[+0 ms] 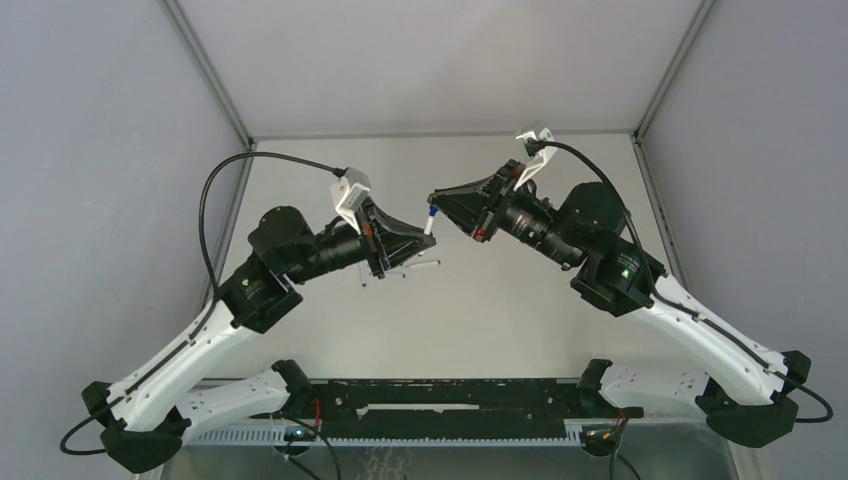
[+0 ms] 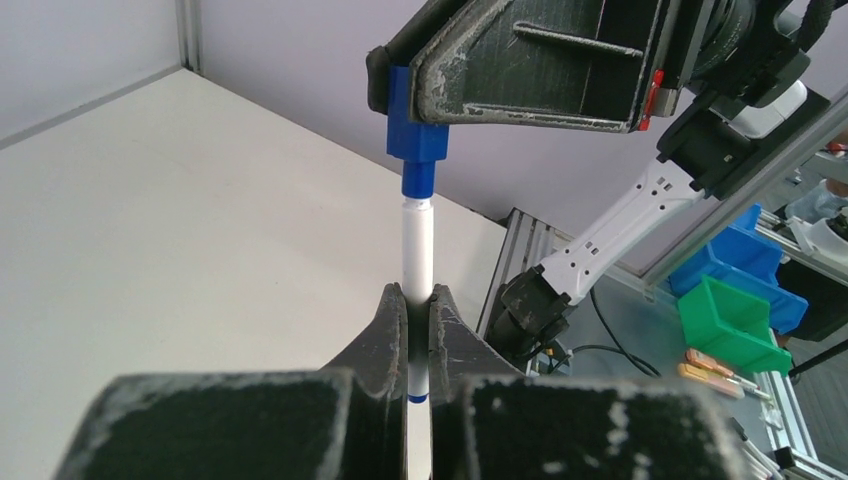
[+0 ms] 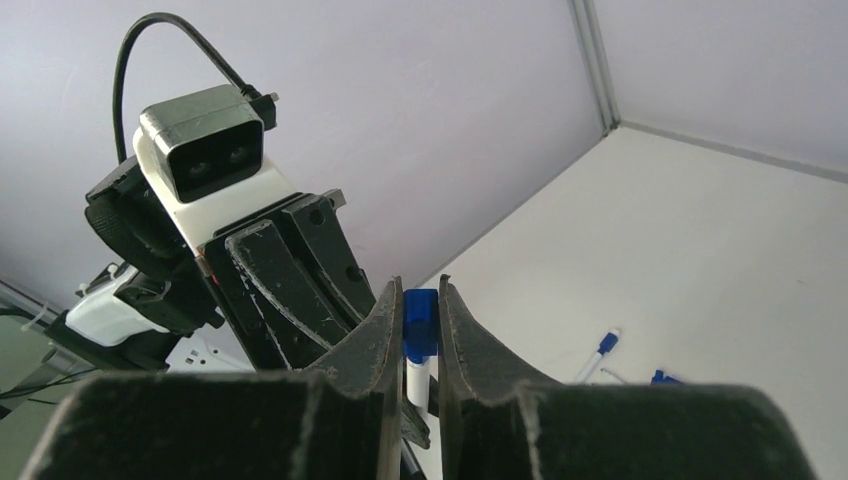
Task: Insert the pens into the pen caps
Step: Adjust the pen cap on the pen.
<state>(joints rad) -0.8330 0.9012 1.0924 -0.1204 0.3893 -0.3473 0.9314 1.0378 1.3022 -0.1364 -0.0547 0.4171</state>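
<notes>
A white pen [image 2: 417,250] stands upright at the centre of the left wrist view, its upper end meeting the lower mouth of a blue cap [image 2: 417,130] directly above it. The left hand [image 2: 418,300] is clamped narrow on the pen's barrel. The right hand [image 3: 420,300] pinches the cap between its fingertips. In the top view both arms rise from the lower corners, elbows bent, forearms angled inward, and the hands meet tip to tip above the counter [image 1: 480,310]. Another pen [image 3: 598,355] lies on the counter at the lower right of the right wrist view.
</notes>
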